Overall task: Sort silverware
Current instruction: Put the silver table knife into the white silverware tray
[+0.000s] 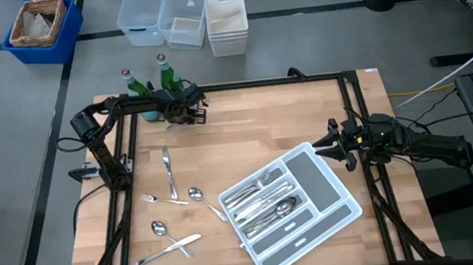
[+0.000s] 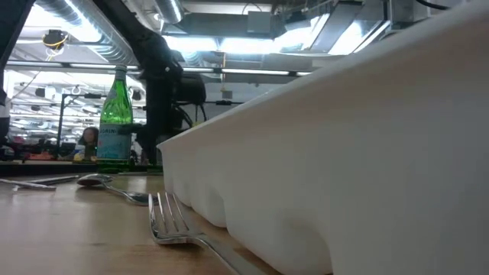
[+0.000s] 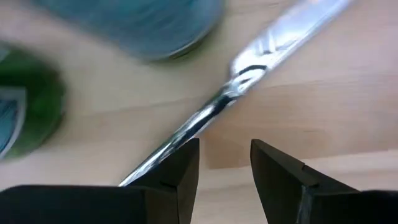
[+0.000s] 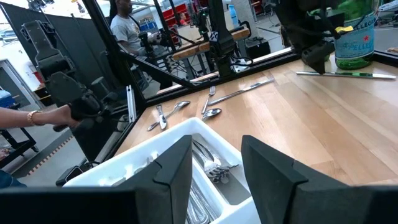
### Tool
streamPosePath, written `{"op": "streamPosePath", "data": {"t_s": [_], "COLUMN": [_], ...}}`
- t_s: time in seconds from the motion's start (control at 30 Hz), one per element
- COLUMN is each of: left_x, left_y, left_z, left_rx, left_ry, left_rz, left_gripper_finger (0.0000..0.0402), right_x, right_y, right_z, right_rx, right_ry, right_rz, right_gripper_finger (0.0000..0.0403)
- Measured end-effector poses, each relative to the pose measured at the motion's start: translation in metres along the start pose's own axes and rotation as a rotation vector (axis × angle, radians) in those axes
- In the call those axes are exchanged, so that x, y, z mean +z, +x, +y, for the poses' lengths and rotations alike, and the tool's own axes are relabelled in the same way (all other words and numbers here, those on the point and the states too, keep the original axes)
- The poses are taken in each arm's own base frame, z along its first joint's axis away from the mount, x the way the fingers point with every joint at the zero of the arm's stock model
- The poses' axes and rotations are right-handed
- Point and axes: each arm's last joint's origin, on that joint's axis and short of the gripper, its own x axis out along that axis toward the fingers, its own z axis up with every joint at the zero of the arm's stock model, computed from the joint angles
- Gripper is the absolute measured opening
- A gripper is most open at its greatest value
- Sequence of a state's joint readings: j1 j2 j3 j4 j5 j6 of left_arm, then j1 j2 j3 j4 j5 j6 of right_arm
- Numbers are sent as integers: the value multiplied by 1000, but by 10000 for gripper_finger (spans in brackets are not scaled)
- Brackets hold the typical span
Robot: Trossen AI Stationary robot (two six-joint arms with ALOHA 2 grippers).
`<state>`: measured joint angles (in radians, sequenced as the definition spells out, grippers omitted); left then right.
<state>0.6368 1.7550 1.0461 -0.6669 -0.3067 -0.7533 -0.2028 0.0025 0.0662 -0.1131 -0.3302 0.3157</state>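
Silverware sorting is midway. At far left, the left gripper (image 1: 187,111) hovers with fingers spread over a slim silver knife (image 3: 249,74) lying beside two green glass bottles (image 1: 163,70), near the far table edge. Likely next: descend, pinch it without knocking the bottles. Loose shiny forks, spoons and knives (image 1: 169,172) lie left of the white divided tray (image 1: 322,181), which holds several. At right, the right gripper (image 1: 339,145) waits, fingers spread, with open tabletop between.
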Motion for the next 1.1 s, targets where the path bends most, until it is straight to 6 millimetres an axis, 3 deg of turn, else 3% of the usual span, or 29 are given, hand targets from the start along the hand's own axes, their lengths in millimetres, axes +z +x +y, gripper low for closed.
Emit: {"op": "streamPosePath", "data": {"t_s": [0.23, 0.6, 0.9, 1.1], "left_x": [-11, -11, -8, 4], "left_y": [7, 7, 4, -2], "left_z": [8, 5, -11, -29], "left_rx": [73, 61, -82, -260], "left_ry": [-183, -276, -218, -225], "left_rz": [10, -5, -49, -182], "left_gripper_finger": [133, 133, 133, 133], "right_x": [0, 0, 0, 0], "right_y": [0, 0, 0, 0], "right_z": [0, 0, 0, 0], "right_rx": [0, 0, 0, 0], "right_ry": [0, 0, 0, 0], "right_rz": [0, 0, 0, 0], "right_gripper_finger": [143, 143, 143, 143]}}
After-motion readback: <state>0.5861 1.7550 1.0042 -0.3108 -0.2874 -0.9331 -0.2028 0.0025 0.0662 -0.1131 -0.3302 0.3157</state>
